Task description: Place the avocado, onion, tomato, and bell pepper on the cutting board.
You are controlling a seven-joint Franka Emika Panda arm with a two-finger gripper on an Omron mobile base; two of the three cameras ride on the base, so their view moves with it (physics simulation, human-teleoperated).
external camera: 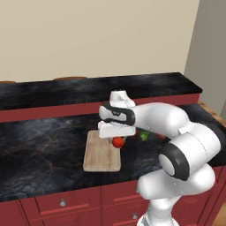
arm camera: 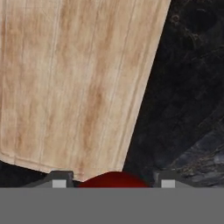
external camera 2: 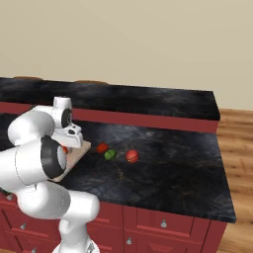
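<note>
1 tomato (external camera: 118, 142) in jaws, by board (external camera: 99, 156)

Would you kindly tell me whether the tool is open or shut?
Shut: the tool clamps the smooth orange-red round tomato between its tips.

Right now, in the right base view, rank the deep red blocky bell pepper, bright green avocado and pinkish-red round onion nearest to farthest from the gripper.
1. The bell pepper, just right of the gripper.
2. The avocado, beside it, nearer the counter front.
3. The onion, farthest right.
</note>
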